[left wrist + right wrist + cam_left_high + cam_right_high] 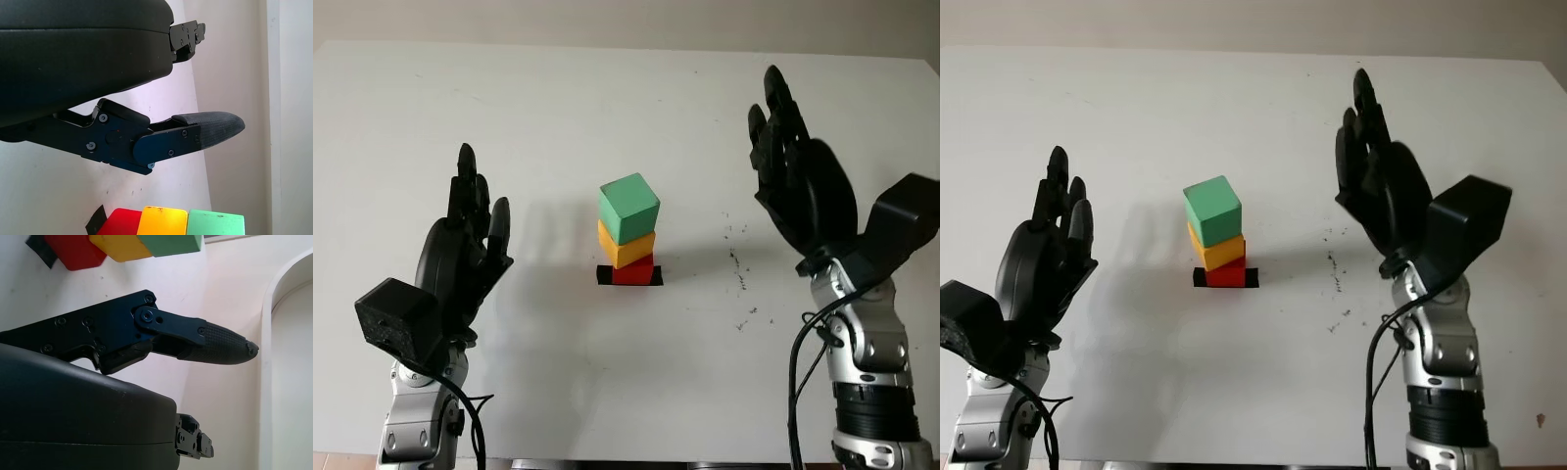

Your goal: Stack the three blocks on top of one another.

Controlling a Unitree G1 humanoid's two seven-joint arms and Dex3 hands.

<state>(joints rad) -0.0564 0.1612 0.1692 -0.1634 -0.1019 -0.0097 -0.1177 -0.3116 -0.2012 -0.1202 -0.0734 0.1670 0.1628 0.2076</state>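
The left hand (460,259) is open, holding nothing, beside the stack. At mid-table the 3 blocks stand stacked: red block (633,271) under yellow block (626,247), green block (628,208) on top. These look light, rigid, best pinched by opposite flat sides. Farther, the right hand (798,171) is open.

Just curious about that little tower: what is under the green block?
Under the green block sits a yellow block, then a red block on a black patch on the table. The faces where the blocks meet are covered.
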